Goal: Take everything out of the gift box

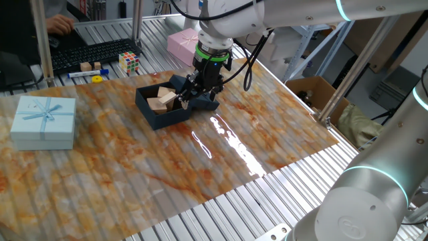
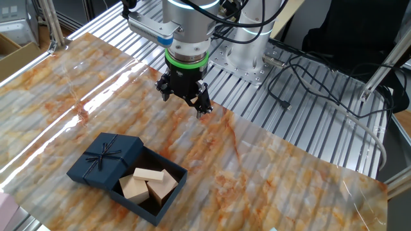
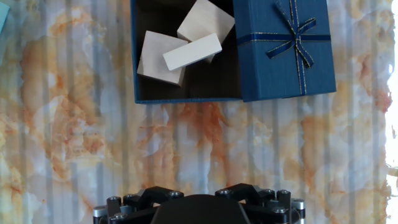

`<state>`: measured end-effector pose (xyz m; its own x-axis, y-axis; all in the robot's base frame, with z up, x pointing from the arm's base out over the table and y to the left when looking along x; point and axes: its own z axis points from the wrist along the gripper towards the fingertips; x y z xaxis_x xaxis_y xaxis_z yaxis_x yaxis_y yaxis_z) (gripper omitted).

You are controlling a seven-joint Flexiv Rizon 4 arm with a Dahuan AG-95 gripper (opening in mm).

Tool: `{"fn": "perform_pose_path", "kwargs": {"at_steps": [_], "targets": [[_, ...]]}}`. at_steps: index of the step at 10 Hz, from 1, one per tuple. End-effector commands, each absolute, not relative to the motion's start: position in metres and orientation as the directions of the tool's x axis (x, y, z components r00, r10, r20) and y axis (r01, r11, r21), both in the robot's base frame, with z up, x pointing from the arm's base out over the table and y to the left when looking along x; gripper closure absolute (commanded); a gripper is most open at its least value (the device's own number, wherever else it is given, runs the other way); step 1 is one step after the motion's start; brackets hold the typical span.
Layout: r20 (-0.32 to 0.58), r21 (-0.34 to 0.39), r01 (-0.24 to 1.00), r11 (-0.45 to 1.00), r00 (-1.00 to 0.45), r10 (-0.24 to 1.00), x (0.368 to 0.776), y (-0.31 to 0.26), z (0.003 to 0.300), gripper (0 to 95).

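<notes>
A: Count the blocks?

B: Three pale wooden blocks in the gift box: two cube-ish ones and one thin slab lying tilted across them. All inside, with two other small ones out by the keyboard.

A: Lid?

B: One navy lid with a ribbon bow, partly over the box on one side, leaving the block side open.

A: Gripper?

B: One gripper, above the mat and apart from the box in the other fixed view. Fingers point down, holding nothing. The fingers are spread wide open, though the hand view shows only the base, not the tips.

A: Surface?

B: Glossy marbled mat, orange and white, with strong glare, laid over a slatted metal table.

A: Clutter?

B: One light blue ribboned box at the mat's edge, well apart from the gift box. One pink box behind the arm. One multicoloured puzzle cube, a keyboard, and a cardboard carton off to the side. Cables trail over the slats near the arm base. Nothing lies between the gripper and the box.
</notes>
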<state>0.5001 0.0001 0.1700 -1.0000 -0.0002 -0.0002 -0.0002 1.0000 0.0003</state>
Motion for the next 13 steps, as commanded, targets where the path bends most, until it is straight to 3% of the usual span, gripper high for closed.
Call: {"fn": "perform_pose_path", "kwargs": {"at_steps": [1,2,13], "targets": [[0.0,0.0,0.0,1.0,-1.0,0.0,0.5,0.0,0.17,0.0],[0.016,0.044,0.279,0.959,-0.96,0.279,0.5,0.0001,0.1697,95.0],[0.015,0.043,0.281,0.959,-0.96,0.281,0.5001,0.0024,0.1689,95.0]]}}
